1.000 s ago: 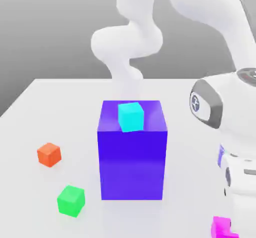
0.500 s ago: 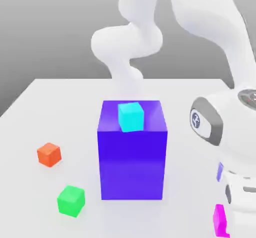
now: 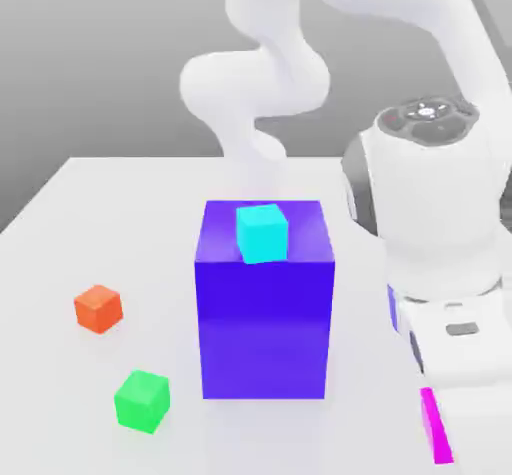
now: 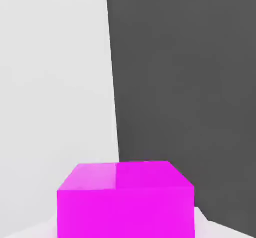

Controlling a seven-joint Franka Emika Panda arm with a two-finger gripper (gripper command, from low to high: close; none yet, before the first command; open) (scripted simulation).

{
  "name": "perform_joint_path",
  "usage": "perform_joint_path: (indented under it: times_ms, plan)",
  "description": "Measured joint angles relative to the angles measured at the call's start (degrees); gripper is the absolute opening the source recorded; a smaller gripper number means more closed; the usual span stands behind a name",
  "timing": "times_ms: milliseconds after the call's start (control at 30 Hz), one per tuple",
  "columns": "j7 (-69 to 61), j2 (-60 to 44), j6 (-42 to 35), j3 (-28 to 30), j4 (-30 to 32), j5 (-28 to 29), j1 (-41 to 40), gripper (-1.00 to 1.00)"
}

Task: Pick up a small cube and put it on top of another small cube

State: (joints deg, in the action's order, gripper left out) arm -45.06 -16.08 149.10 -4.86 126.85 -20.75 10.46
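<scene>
The small magenta cube (image 3: 436, 433) shows as a narrow glossy sliver just under the white hand, low at the exterior view's right. In the hand view the same cube (image 4: 125, 199) sits very close, over the table's edge. My gripper (image 3: 438, 388) is shut on it, and the hand body hides the fingers. A cyan cube (image 3: 262, 233) rests on top of the big blue block (image 3: 265, 323) in the table's middle, apart from my gripper.
A green cube (image 3: 141, 400) lies near the front at the exterior view's left, and an orange-red cube (image 3: 98, 309) lies behind it. The white table (image 4: 55, 81) ends at a straight edge with dark floor beyond. The arm's upper links arch behind the blue block.
The hand has risen and turned, and the wrist has swung towards the blue block. The magenta cube went up with it and narrowed from a blocky shape to a thin sliver.
</scene>
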Motion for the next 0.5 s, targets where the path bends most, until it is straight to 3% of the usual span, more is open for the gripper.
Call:
perform_joint_path:
  times_ms: [500]
  plan:
    - [-25.8, 5.9, -1.6, 0.2, 2.3, -5.2, -9.1, -1.0]
